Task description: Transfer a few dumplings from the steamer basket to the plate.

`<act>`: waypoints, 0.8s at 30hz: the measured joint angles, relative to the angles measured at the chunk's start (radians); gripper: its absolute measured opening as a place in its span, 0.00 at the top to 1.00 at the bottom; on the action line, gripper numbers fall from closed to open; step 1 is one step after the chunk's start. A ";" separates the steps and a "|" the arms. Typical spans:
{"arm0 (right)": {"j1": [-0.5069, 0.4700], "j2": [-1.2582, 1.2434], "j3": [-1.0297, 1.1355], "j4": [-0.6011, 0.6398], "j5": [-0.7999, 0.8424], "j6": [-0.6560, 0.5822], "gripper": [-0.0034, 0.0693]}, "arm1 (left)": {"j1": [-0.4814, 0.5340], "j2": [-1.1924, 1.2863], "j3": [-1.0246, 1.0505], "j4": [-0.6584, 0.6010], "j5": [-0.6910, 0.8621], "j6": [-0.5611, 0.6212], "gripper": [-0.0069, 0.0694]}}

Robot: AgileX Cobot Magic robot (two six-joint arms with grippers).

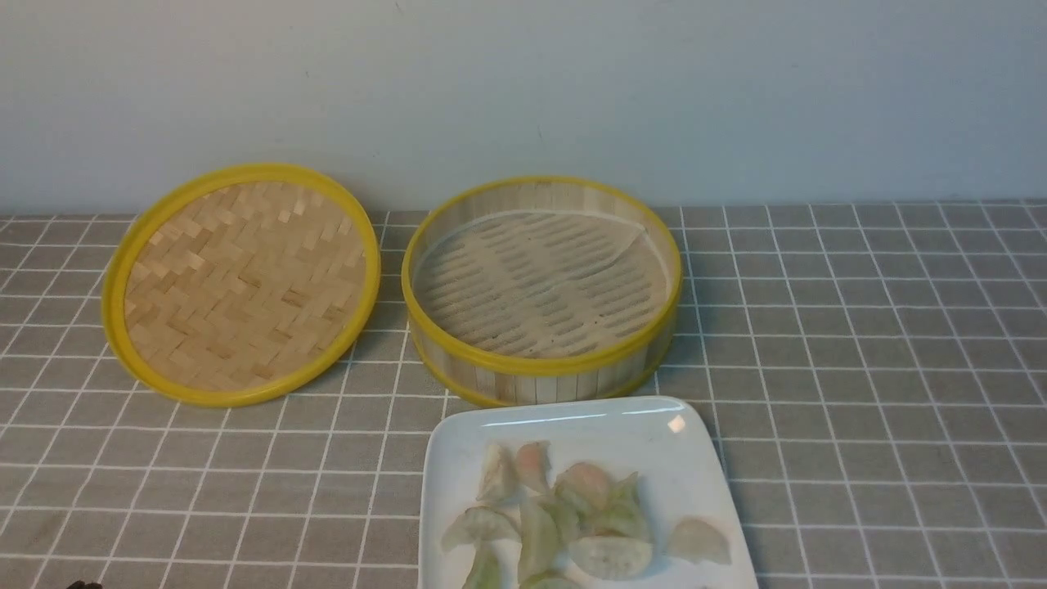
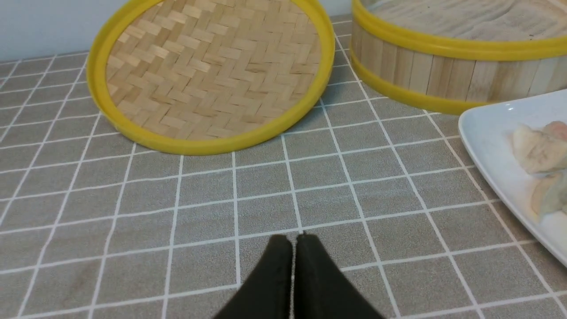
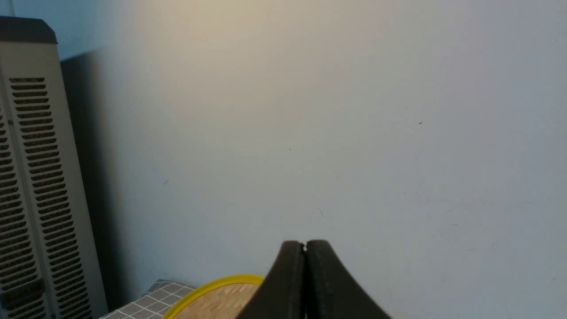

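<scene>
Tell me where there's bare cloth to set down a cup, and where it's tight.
Open cloth lies right of the steamer basket and the plate, and near-side of the lid, left of the plate. It's tight where plate meets basket and between lid and basket. The dumplings crowd the plate's middle.

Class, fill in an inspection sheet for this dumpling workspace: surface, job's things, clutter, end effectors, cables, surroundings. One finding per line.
Surface: grey tablecloth with a white grid, flat.
Job's things: steamer basket holds only its whitish liner; the dumplings all lie piled on the plate, which sits just in front of the basket.
Clutter: woven lid lies beside the basket, on its left.
End effectors: left end effector shut and empty, low over the cloth; right end effector shut and empty, facing the wall.
Cables: nothing seen.
Surroundings: pale wall; a vented white unit in the right wrist view.
</scene>
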 joint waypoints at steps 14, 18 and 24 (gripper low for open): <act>0.000 0.000 0.001 -0.001 0.000 0.002 0.97 | 0.000 0.000 0.000 0.000 0.001 0.000 0.92; 0.000 0.000 0.001 -0.001 0.001 0.002 0.97 | 0.000 0.000 0.000 0.000 0.001 0.000 0.92; 0.000 0.000 0.001 -0.013 -0.013 0.001 0.97 | 0.000 0.000 0.000 0.001 0.001 0.000 0.92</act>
